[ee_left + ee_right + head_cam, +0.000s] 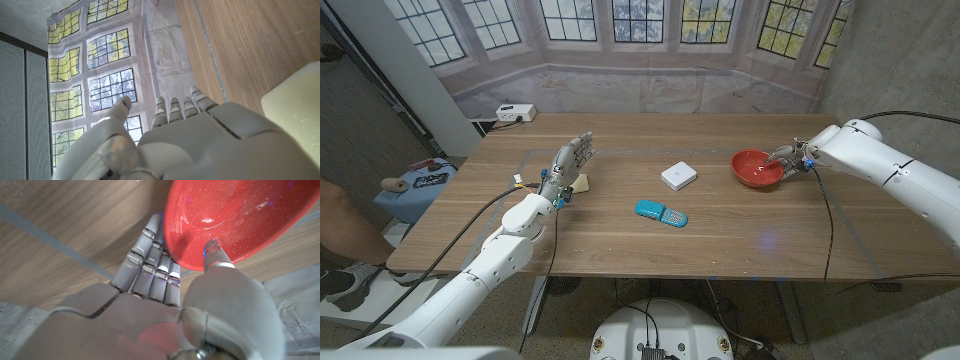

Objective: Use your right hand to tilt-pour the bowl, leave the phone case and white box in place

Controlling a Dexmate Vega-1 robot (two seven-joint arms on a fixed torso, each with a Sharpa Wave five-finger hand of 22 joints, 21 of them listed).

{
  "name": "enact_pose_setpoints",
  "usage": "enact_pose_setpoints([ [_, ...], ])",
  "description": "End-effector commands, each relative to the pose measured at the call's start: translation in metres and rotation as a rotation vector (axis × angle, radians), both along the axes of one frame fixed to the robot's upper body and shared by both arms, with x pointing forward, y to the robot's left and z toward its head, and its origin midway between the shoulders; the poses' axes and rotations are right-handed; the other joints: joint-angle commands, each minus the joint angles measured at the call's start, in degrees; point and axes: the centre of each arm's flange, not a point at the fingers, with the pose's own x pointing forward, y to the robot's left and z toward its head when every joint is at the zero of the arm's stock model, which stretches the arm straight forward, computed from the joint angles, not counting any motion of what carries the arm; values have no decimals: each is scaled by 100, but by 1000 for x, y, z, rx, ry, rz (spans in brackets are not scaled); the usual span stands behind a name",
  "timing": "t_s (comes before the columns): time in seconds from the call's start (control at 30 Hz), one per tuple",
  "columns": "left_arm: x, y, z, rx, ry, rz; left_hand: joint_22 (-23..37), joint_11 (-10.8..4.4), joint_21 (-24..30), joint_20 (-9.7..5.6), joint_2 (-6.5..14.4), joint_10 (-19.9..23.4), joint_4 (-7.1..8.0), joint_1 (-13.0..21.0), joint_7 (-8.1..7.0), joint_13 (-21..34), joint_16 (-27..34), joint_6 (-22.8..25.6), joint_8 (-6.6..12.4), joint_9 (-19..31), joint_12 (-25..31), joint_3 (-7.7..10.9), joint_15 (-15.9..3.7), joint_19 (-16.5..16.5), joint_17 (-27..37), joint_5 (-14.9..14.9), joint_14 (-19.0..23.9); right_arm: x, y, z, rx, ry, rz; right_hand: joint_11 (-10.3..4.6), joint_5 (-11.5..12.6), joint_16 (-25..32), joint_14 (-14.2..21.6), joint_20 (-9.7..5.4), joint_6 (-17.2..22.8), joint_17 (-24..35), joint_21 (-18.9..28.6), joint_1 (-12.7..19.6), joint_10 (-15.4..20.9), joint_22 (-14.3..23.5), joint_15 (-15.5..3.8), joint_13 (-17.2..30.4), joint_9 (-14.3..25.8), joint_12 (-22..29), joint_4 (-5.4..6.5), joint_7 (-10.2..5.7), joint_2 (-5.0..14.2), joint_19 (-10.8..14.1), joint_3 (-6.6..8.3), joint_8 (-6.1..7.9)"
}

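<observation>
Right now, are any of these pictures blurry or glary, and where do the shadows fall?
Head view: evenly lit and sharp, with a faint bluish glint on the table near its front edge. Right wrist view: the right hand is soft because it is so close, and the red bowl shows small blue glints, with shadow under it on the fingers. Left wrist view: the left hand is blurred up close.

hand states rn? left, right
Left hand: open, holds nothing, fingers extended.
Right hand: part open around the red bowl's rim, not yet gripping it, thumb inside, fingers underneath.
</observation>
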Motion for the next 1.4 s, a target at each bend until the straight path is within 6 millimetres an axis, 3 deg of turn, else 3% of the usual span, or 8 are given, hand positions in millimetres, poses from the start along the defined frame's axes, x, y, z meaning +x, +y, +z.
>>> enact_pose_setpoints([
  [0.03, 0, 1, -1, 6, 6, -3, 20, 42, 2, 39, -1, -23, -38, 76, 2, 15, 33, 35, 33, 32, 18, 8, 53, 38, 24, 49, 12, 4, 5, 0, -14, 12, -3, 4, 32, 47, 107, -9, 69, 19, 36, 86, 86, 9, -271, 28, 35, 71, -7, -1, 13, 74, 23, 8],
  [0.47, 1, -2, -4, 4, 12, -7, 21, 54, 5, 51, 2, -5, -49, 89, 1, 17, 38, 52, 36, 35, 25, 5, 58, 46, 24, 52, 31, 4, 4, 0, -26, 19, -23, -86, 37, 126, 266, -81, 226, 77, 65, 291, 279, 16, -411, 110, 45, 204, -41, -87, 85, 173, 71, 20],
  [0.6, 0, -1, -6, 0, 15, -1, 22, 42, 4, 57, 4, 9, -53, 95, 1, 18, 43, 66, 40, 37, 31, 4, 71, 44, 24, 54, 50, 6, 4, -2, -22, 18, -36, -244, 37, 209, 493, -159, 383, 119, 120, 462, 497, 25, -576, 192, 54, 363, -48, -186, 156, 315, 115, 31],
  [1.0, -1, -2, -6, -6, 17, 7, 23, 38, 20, 90, 7, 45, -68, 115, 29, 21, 55, 122, 54, 42, 45, 6, 86, 87, 24, 60, 105, 12, 5, -7, -26, 11, -64, -407, 38, 290, 799, -297, 677, 169, 213, 839, 755, 38, -788, 325, 67, 588, -87, -325, 252, 516, 212, 62],
  [1.4, 2, -4, -3, -3, 17, 8, 24, 58, 22, 99, 12, 60, -72, 124, 28, 23, 61, 132, 52, 45, 50, 7, 103, 94, 28, 64, 136, 13, 4, -6, -34, -8, -92, -494, 30, 365, 1160, -406, 1037, 213, 323, 1181, 1041, 53, -836, 458, 80, 826, -105, -479, 314, 711, 285, 116],
])
